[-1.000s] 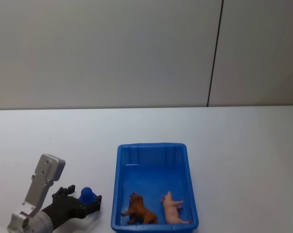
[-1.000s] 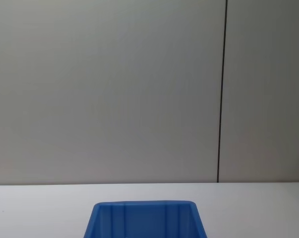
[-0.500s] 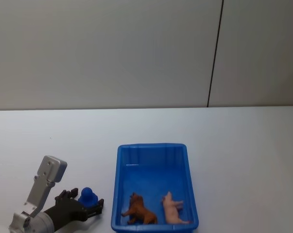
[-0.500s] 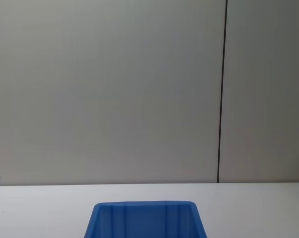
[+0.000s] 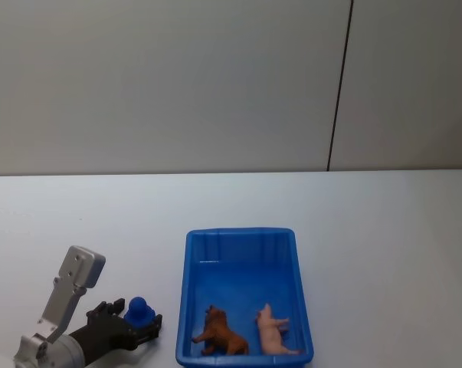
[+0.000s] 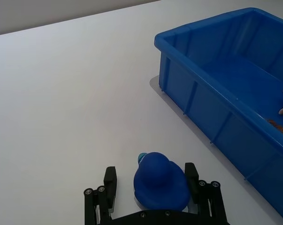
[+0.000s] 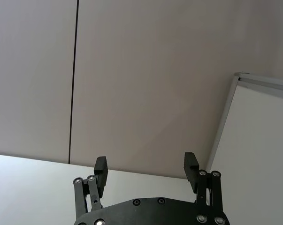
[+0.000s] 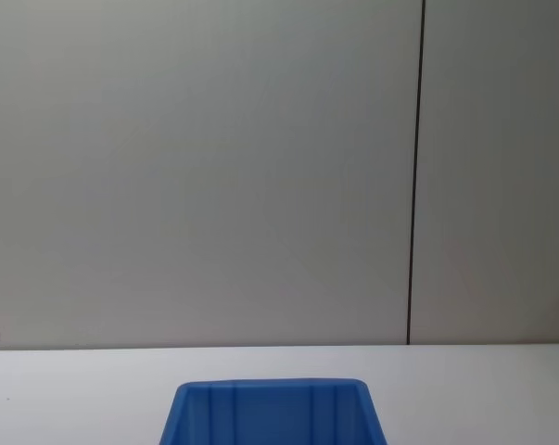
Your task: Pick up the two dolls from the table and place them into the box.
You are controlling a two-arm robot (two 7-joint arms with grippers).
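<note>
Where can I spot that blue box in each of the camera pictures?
Head view: the box at bottom centre, right of the left gripper.
Left wrist view: the box, beyond the gripper.
Chest view: its far rim at the bottom edge.
Right wrist view: absent.
Shared landmark: the table.

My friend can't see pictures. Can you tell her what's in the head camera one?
A bright blue rectangular plastic box sits on a pale white-grey table with two toy animals inside at its near end, a brown one and a pink one. On the table left of the box, the robot's black left gripper has its fingers around a small blue rounded toy.
</note>
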